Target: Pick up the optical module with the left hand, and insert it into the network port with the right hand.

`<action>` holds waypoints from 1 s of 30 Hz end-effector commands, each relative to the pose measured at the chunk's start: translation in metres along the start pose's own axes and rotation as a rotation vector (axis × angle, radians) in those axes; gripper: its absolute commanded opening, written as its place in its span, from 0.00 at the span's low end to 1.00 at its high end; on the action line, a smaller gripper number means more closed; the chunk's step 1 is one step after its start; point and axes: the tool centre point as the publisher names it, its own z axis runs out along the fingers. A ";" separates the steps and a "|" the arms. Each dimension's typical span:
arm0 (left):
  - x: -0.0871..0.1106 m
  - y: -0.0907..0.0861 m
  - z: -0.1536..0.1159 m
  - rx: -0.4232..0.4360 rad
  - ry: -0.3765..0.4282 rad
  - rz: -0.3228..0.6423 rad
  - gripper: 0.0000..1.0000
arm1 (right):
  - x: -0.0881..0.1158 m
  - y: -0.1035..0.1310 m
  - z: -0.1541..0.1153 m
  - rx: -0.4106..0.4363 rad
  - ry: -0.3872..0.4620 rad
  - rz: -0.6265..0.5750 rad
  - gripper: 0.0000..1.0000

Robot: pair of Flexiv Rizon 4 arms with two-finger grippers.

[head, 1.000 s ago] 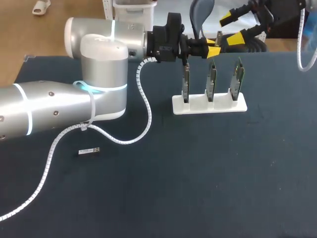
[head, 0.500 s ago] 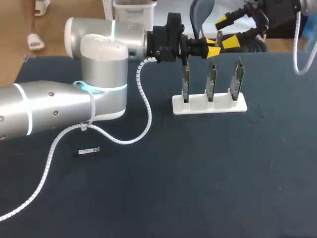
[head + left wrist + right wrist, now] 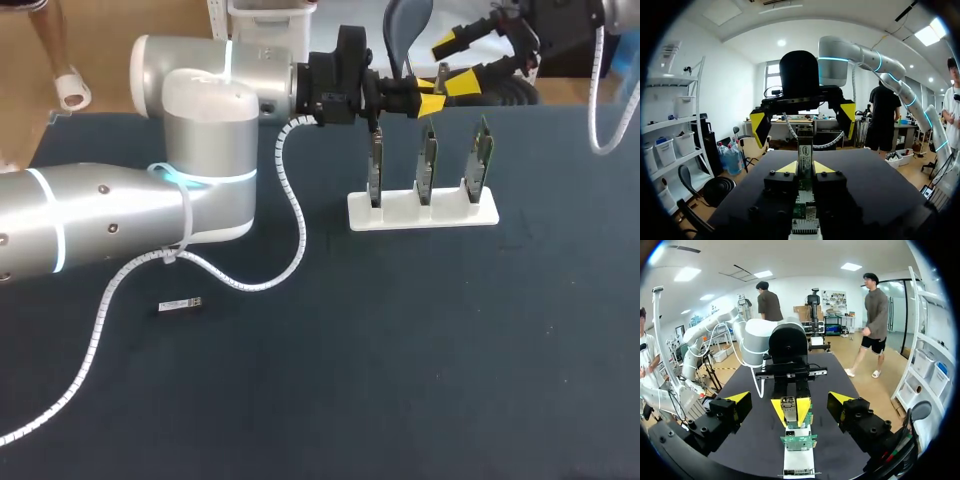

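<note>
Left arm entered from the left edge of the head view and reached to the upper middle of the frame. Left gripper point(image 3: 432, 103) sat there, in that view just above the tops of three green cards point(image 3: 427, 165). The cards stood upright in a row in a white rack point(image 3: 422, 214), right of centre on the dark table point(image 3: 400, 380). The left gripper's yellow tips were drawn narrow onto a silver optical module point(image 3: 788, 407), one tip against each side; this showed best in the right wrist view, where the cards and rack lay below the held module. Right gripper point(image 3: 459, 63) hung in the upper right of the head view at the table's far edge, jaws spread wide, facing the left gripper and apart from it. In the left wrist view its two yellow tips stood ahead of the held module, one to either side. A second optical module point(image 3: 180, 304) lay flat on the table at lower left, well apart from both grippers.
</note>
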 end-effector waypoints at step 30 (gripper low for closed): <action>0.000 0.000 0.000 -0.002 0.001 -0.001 0.00 | 0.000 -0.005 0.004 0.012 0.009 -0.004 0.00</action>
